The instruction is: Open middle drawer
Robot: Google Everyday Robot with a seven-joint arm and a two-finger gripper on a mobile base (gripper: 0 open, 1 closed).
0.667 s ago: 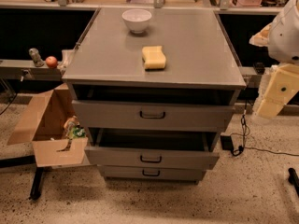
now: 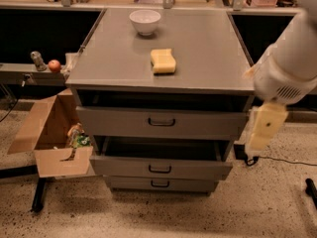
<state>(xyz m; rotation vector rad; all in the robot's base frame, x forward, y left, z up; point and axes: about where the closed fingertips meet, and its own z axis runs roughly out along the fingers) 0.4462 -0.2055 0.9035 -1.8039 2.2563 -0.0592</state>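
Observation:
The grey cabinet has three drawers. The middle drawer [image 2: 161,167], with a medium-height front and a small dark centre pull [image 2: 160,169], stands pulled out a little, with a dark gap above its front. The taller top drawer [image 2: 161,122] also stands slightly out. The thin bottom drawer [image 2: 160,184] is shut. My gripper [image 2: 266,129], at the cream end of the white arm, hangs to the right of the cabinet at top-drawer height. It is apart from the drawers and touches no handle.
A white bowl [image 2: 145,21] and a yellow sponge [image 2: 163,61] sit on the cabinet top [image 2: 208,48]. An open cardboard box [image 2: 54,143] stands on the floor at the left. A red apple [image 2: 54,65] lies on a shelf at the left. A cable [image 2: 285,158] runs along the floor at the right.
The arm has moved left and down, closer to the cabinet's right side. The drawers look unchanged.

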